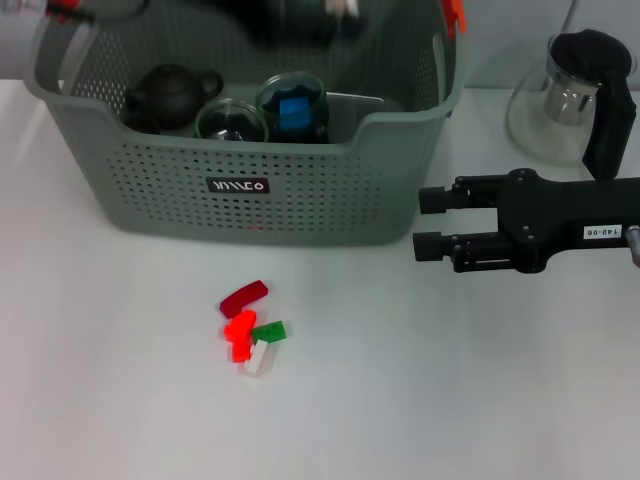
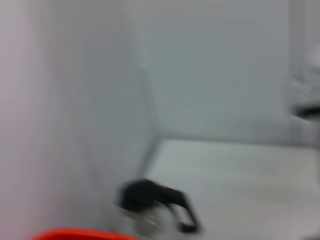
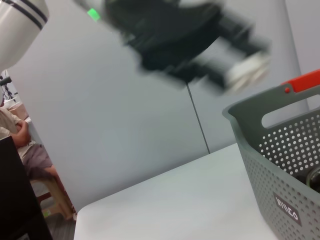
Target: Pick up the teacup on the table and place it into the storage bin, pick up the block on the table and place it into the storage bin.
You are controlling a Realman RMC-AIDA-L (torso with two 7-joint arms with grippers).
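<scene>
The storage bin (image 1: 300, 190) carries a small black label (image 1: 238, 185) on its front with white lettering — not clearly legible. A white tag (image 1: 602, 232) on the right arm reads "140-08", seen upside down.

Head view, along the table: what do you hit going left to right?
Storage bin → right gripper, fingers pointing toward the bin → glass teapot at the far right. The blocks lie nearer the camera, below the bin's front, so they have no clear place in this order.

Grey-green perforated storage bin (image 1: 300, 190)
</scene>
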